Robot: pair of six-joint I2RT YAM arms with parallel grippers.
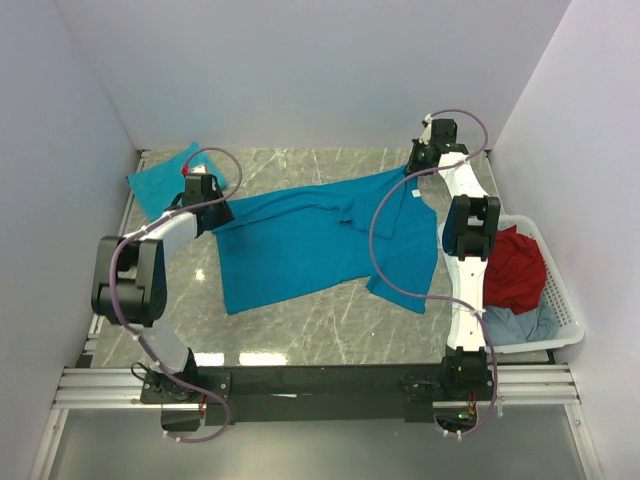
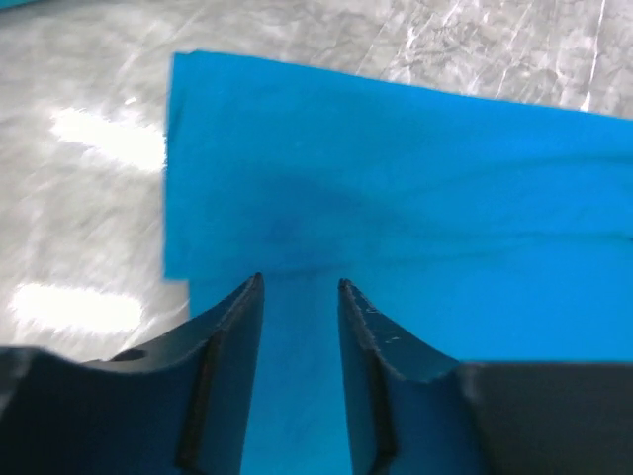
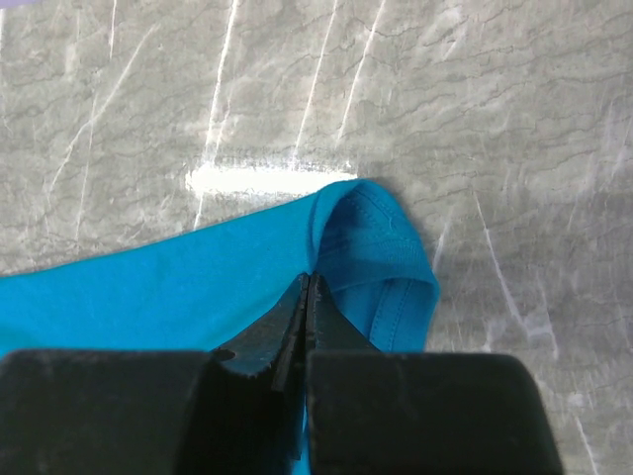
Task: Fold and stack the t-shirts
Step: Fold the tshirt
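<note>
Nothing legible (white label (image 1: 414, 193) on the t-shirt (image 1: 300, 250) too small)

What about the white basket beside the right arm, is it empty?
No, the white basket holds a red cloth and a grey-blue cloth.

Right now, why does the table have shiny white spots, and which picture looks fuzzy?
Left wrist view: the fuzziest, the t-shirt has soft edges, and glare whitens patches of the table. Right wrist view: sharper, with one bright glare streak beside the t-shirt's corner. Top view: evenly lit, with pale reflections at the table's near edge.
</note>
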